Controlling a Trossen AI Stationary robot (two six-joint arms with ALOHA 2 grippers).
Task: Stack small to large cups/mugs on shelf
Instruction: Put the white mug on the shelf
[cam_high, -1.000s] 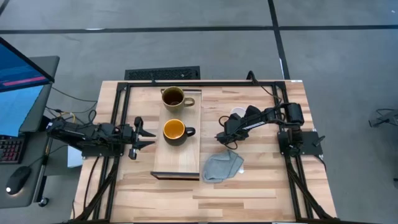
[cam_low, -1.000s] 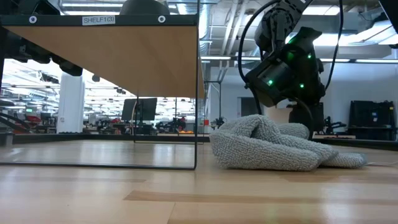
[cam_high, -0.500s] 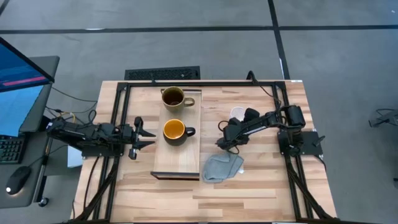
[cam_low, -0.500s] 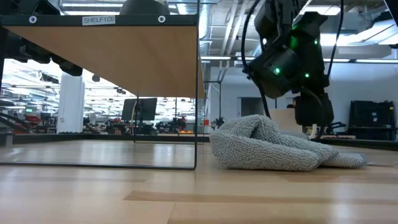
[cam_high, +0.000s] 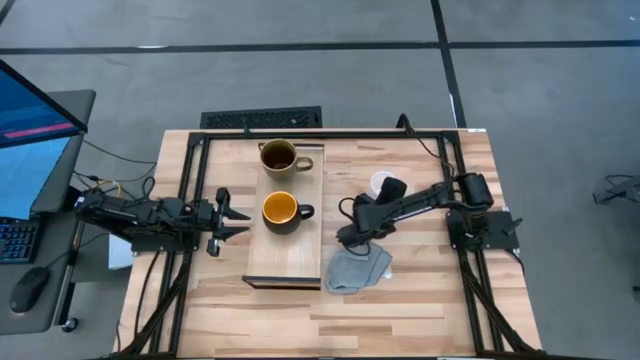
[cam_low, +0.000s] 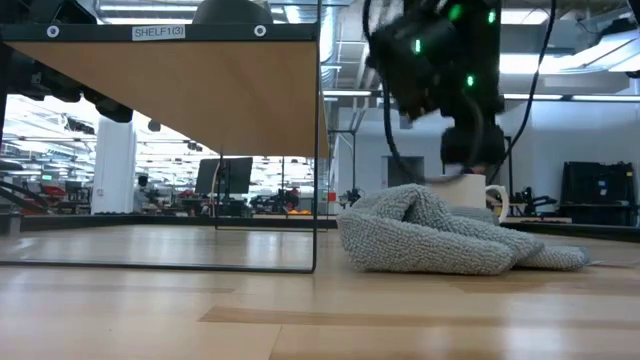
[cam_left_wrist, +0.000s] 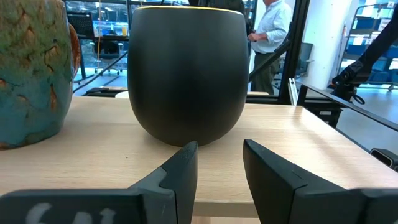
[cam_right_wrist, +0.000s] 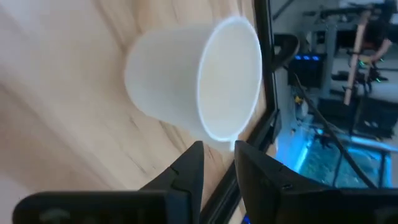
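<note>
The brown-olive mug (cam_high: 279, 156) and the black mug (cam_high: 281, 210) with a yellow-orange inside stand on their bases on the pale shelf board (cam_high: 290, 258). The small white mug (cam_high: 381, 182) stands upright on the tabletop, right of the shelf. My left gripper (cam_high: 244, 219) is open and level, left of the black mug (cam_left_wrist: 186, 68), with its fingers pointing at it and apart from it. My right gripper (cam_right_wrist: 218, 152) is open a little. It slants down just short of the white mug's rim (cam_right_wrist: 230, 81), and I see no touch. It also shows above the mug in the low view (cam_low: 468, 160).
A crumpled grey cloth (cam_high: 358, 268) lies on the table near the white mug, under my right arm. In the low view the cloth (cam_low: 440, 240) hides the mug's lower part. The shelf stands raised on a thin black frame (cam_low: 316, 200). A person (cam_left_wrist: 268, 31) stands beyond the table.
My right arm has swung toward the table's left and near edges, and its wrist has risen. The white mug has stayed where it was and now shows below the gripper in the low view. My left arm has kept still.
</note>
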